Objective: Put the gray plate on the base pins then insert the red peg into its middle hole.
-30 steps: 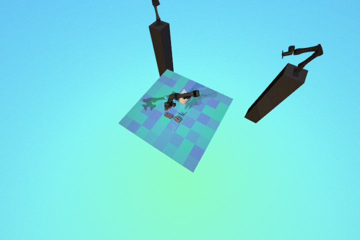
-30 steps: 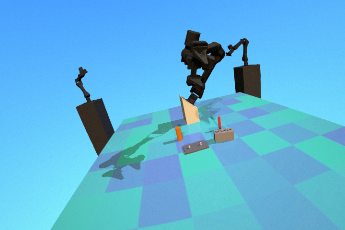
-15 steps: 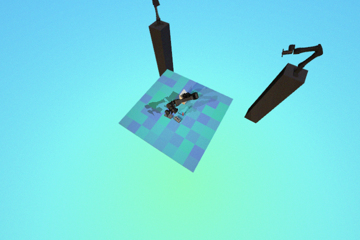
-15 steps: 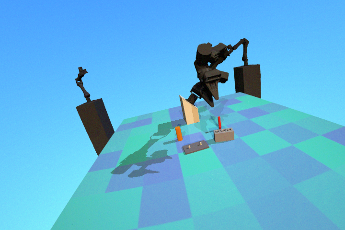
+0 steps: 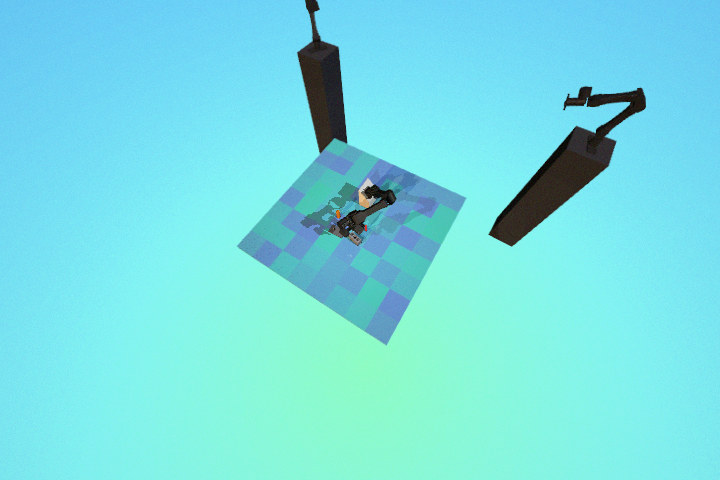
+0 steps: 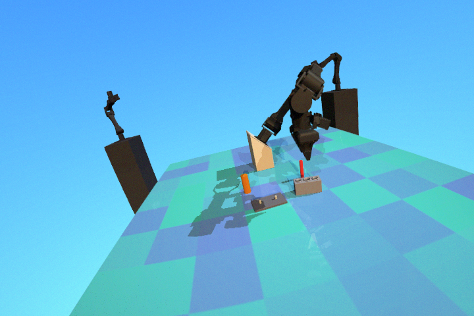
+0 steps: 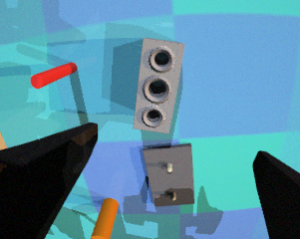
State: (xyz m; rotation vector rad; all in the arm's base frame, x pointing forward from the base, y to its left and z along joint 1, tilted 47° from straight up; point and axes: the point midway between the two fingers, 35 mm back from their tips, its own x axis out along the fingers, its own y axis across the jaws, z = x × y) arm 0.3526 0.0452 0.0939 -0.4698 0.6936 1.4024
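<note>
The gray plate point(image 5: 355, 240) point(image 6: 307, 186) point(image 7: 168, 106) is a thick block with three holes facing up, and it rests on the table beside the base. The dark base point(image 6: 268, 203) point(image 7: 181, 176) lies flat with its two pale pins upright and bare. The red peg point(image 5: 365, 228) point(image 6: 301, 168) point(image 7: 54, 75) stands upright on the table, behind the plate in the exterior view. My gripper point(image 6: 308, 158) point(image 7: 177, 144) is open and empty, pointing down. It hangs above these things, with the plate and base showing between or just ahead of its fingers in the wrist view.
An orange cylinder point(image 5: 337, 213) point(image 6: 246, 184) point(image 7: 105, 219) stands close to the base, behind it in the exterior view. A tan wedge point(image 6: 263, 158) stands by my arm's foot. Two other arms stand on dark pillars point(image 5: 556, 189) point(image 6: 124, 160) beyond the checkered table point(image 5: 372, 294) point(image 6: 226, 275).
</note>
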